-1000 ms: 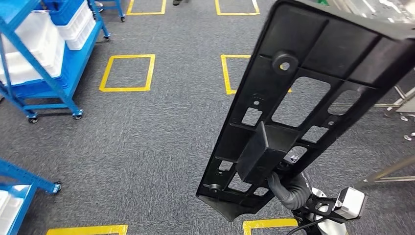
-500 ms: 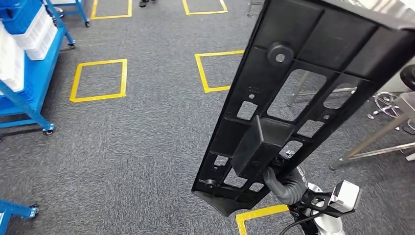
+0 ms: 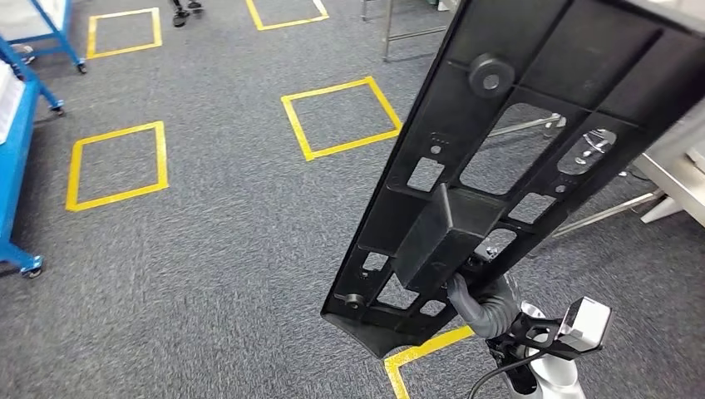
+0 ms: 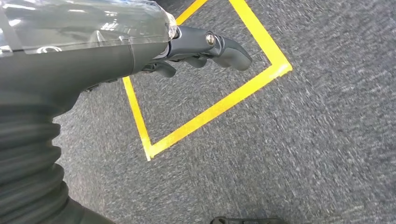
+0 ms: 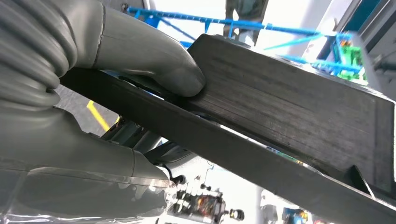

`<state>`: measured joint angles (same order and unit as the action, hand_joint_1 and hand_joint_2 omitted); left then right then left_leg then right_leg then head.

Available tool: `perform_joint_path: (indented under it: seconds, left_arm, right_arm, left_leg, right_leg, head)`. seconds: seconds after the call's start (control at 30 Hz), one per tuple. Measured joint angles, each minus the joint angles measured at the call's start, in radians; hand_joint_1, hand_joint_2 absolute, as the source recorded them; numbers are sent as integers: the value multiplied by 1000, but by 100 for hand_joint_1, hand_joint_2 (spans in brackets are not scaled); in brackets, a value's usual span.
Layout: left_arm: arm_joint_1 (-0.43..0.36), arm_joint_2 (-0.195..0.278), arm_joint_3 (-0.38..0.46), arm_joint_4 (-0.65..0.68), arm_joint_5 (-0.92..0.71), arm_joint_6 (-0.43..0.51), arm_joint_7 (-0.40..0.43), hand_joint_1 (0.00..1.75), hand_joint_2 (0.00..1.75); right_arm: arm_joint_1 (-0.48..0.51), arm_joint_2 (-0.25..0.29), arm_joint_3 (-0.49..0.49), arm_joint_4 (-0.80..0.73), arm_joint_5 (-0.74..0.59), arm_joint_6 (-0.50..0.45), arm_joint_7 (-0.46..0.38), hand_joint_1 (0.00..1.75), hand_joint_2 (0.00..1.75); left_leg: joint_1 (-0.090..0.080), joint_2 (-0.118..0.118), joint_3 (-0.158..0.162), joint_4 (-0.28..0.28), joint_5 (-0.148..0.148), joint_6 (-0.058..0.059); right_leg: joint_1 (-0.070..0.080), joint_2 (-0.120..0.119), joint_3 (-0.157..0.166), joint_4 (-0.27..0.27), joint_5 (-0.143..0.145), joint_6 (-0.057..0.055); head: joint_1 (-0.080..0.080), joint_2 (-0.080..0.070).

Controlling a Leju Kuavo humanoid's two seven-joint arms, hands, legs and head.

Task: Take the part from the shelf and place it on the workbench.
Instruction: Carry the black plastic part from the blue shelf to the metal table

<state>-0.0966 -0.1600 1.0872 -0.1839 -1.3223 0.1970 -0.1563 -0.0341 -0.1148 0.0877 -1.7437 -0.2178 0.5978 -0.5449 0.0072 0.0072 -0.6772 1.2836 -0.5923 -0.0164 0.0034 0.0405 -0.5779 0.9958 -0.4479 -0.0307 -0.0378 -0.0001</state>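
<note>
- We see a blue shelf cart (image 3: 15, 158) at the left edge of the head view, standing on castors; a sliver of something white sits on it near its top, too little of it showing for us to say what it is.
- A second blue cart frame (image 3: 51, 23) stands at the far upper left of the same view, its contents cut off by the edge.
- The part (image 3: 507, 166), a long black plastic panel with ribs, cut-out windows and a raised boxy block near its lower end, is up in the air in front of us, tilted so that its far end rises toward the upper right of the head view.
- Our right hand (image 3: 482, 303) holds the part from beneath at its lower end, close to the boxy block; in the right wrist view the thick grey thumb (image 5: 154, 65) presses onto the dark face of the part (image 5: 280, 116) and the edge of the panel runs across the hand.
- Our left hand (image 4: 201, 49) hangs over the grey carpet (image 4: 303, 140) with its dark fingers extended, holding nothing, above a yellow tape square (image 4: 219, 105).
- Metal legs of a workbench (image 3: 599, 212) show at the right of the head view, behind the part.
- Yellow tape squares (image 3: 341, 116) mark the carpet ahead.
</note>
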Motion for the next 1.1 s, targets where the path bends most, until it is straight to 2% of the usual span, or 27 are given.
perform_joint_path:
  seconds: [0.07, 0.1, 0.13, 0.17, 0.2, 0.23, 0.27, 0.33, 0.4, 0.43, 0.47, 0.5, 0.53, 0.57, 0.63, 0.67, 0.7, 0.77, 0.8, 0.83, 0.9, 0.93, 0.97, 1.0, 1.03, 1.07, 1.1]
  left_arm:
    - [-1, 1, 0, 0, -2, 0, -3, 0, 175]
    - [-3, 1, 0, 0, -2, 0, -5, 0, 175]
    - [-4, 2, 0, 0, -3, 0, -8, 0, 175]
    - [-5, 2, 0, 0, -5, 0, -10, 0, 175]
    - [-7, 2, -1, 0, -7, 0, -12, 0, 175]
    - [-9, 1, -1, 0, -10, 0, -13, 0, 175]
    - [-11, 2, -2, 0, -13, 0, -14, 0, 175]
    - [-14, 2, -4, 0, -18, -1, -13, 0, 175]
    - [-13, 3, -5, 0, -20, -2, -11, 0, 175]
    - [-12, 3, -4, 0, -18, -3, -9, 0, 175]
    - [-10, 3, -4, 0, -15, -3, -6, 0, 175]
    - [-9, 3, -4, 0, -12, -3, -4, 0, 175]
    - [-8, 3, -3, 0, -8, -3, -3, 0, 175]
    - [-8, 3, -3, 0, -5, -3, -2, 0, 175]
    - [-7, 2, -2, 0, -3, -4, 5, 0, 175]
    - [-6, 1, -2, 0, -4, -6, 11, 0, 175]
    - [-5, 1, -2, 0, -5, -8, 18, 0, 175]
    - [-4, -1, -2, 0, -9, -11, 28, 0, 175]
    - [-4, -1, -2, 0, -11, -12, 30, 0, 175]
    - [-4, -1, -2, 0, -12, -12, 31, 0, 175]
    - [-2, -1, -2, 0, -13, -12, 26, 0, 175]
    - [0, -1, -2, 0, -13, -11, 23, 0, 175]
    - [1, -1, -2, 0, -12, -11, 20, 0, 175]
    - [1, -1, -2, 0, -11, -10, 16, 0, 175]
    - [-1, -1, -2, 0, -9, -8, 12, 0, 175]
    - [-5, -1, -2, 0, -5, -5, 6, 0, 175]
    - [-10, -1, -1, 0, 0, -2, -1, 0, 175]
  right_arm:
    - [5, 0, 0, 0, 3, 0, -2, 171, 175]
    - [6, 0, 0, 0, 4, 0, -2, 171, 175]
    - [7, 0, 0, 0, 6, 0, -3, 171, 175]
    - [9, 1, 0, -1, 8, -1, -5, 171, 175]
    - [15, 1, 0, -2, 12, -3, -8, 171, 175]
    - [25, 1, -1, -6, 17, -6, -11, 171, 175]
    - [37, 1, -2, -11, 21, -9, -14, 171, 175]
    - [55, 0, -6, -23, 30, -13, -19, 171, 175]
    - [63, 0, -8, -32, 33, -14, -21, 171, 175]
    - [66, 0, -9, -34, 32, -14, -20, 171, 175]
    - [68, 0, -10, -34, 30, -12, -18, 171, 175]
    - [69, -1, -10, -34, 27, -10, -16, 171, 175]
    - [68, -2, -11, -33, 24, -7, -12, 171, 175]
    - [67, -3, -12, -33, 22, -6, -10, 171, 175]
    - [60, -4, -13, -33, 17, -4, -5, 171, 175]
    - [57, -4, -13, -33, 15, -4, -3, 171, 175]
    - [54, -5, -13, -33, 14, -5, 0, 171, 175]
    - [54, -4, -14, -33, 13, -7, 5, 171, 175]
    - [54, -4, -14, -33, 13, -8, 7, 171, 175]
    - [53, -4, -15, -33, 13, -9, 9, 171, 175]
    - [48, -4, -15, -30, 12, -9, 11, 171, 175]
    - [45, -4, -15, -27, 12, -9, 12, 171, 175]
    - [42, -4, -15, -23, 11, -7, 12, 171, 175]
    - [36, -4, -15, -16, 9, -4, 14, 171, 175]
    - [25, -5, -15, -7, 6, 1, 17, 171, 175]
    - [9, -5, -15, 5, 1, 9, 21, 171, 175]
    - [-12, -4, -15, 21, -4, 16, 27, 171, 175]
  left_leg:
    - [5, -16, 45, -118, 81, -1]
    - [8, -38, 71, -182, 110, -1]
    - [10, -58, 90, -227, 126, 0]
    - [11, -73, 98, -248, 128, 2]
    - [10, -79, 100, -254, 123, 6]
    - [10, -71, 102, -257, 124, 13]
    - [9, -62, 104, -262, 126, 19]
    - [10, -40, 111, -272, 129, 32]
    - [6, -15, 115, -276, 127, 40]
    - [4, -3, 116, -276, 125, 42]
    - [3, 10, 117, -275, 122, 43]
    - [1, 22, 119, -275, 119, 43]
    - [0, 33, 123, -275, 117, 42]
    - [0, 43, 127, -275, 113, 41]
    - [-3, 59, 136, -276, 107, 35]
    - [-4, 66, 138, -277, 104, 31]
    - [-4, 74, 141, -278, 102, 26]
    - [-4, 89, 147, -279, 97, 16]
    - [-4, 82, 147, -270, 88, 11]
    - [-3, 65, 138, -242, 70, 8]
    - [-2, 20, 86, -126, 13, 3]
    - [-1, 8, 51, -60, -12, 1]
    - [0, 3, 24, -13, -22, -1]
    - [1, 1, 13, -2, -12, -2]
    - [2, -1, 19, -30, 17, -3]
    - [4, -8, 42, -90, 58, -3]
    - [6, -25, 69, -157, 92, -1]
  right_leg:
    - [-3, 27, 4, 6, -6, 7]
    - [-3, 38, 3, 13, -11, 11]
    - [-4, 49, -1, 18, -13, 17]
    - [-5, 58, -6, 22, -15, 22]
    - [-6, 68, -11, 24, -14, 29]
    - [-8, 78, -14, 22, -13, 36]
    - [-9, 74, -16, 25, -15, 41]
    - [-8, 34, -40, 74, -44, 50]
    - [-9, -16, -104, 198, -101, 56]
    - [-10, -26, -139, 262, -123, 58]
    - [-11, -31, -163, 301, -129, 59]
    - [-12, -34, -166, 301, -116, 58]
    - [-11, -38, -147, 260, -86, 56]
    - [-9, -50, -110, 188, -47, 51]
    - [3, -88, -43, 58, -2, 36]
    - [8, -100, -27, 25, 4, 30]
    - [13, -102, -24, 18, 0, 26]
    - [11, -82, -20, 9, 4, 18]
    - [7, -73, -15, 1, 7, 14]
    - [3, -64, -9, -6, 10, 9]
    - [0, -45, -2, -12, 12, 3]
    - [1, -34, -2, -12, 11, 1]
    - [1, -22, -2, -10, 11, 0]
    - [1, -9, -2, -8, 10, 0]
    - [0, 5, -2, -5, 9, 2]
    - [-1, 18, -2, 0, 7, 4]
    - [-1, 31, -4, 5, 4, 8]
  head:
    - [0, 0]
    - [0, 0]
    - [0, 0]
    - [0, 0]
    - [0, 0]
    - [0, 0]
    - [0, 0]
    - [0, 0]
    - [0, 0]
    - [0, 0]
    - [0, 0]
    - [0, 0]
    - [0, 0]
    - [0, 0]
    - [0, 0]
    - [0, 0]
    - [0, 0]
    - [0, 0]
    - [0, 0]
    - [0, 0]
    - [0, 0]
    - [0, 0]
    - [0, 0]
    - [0, 0]
    - [0, 0]
    - [0, 0]
    - [0, 0]
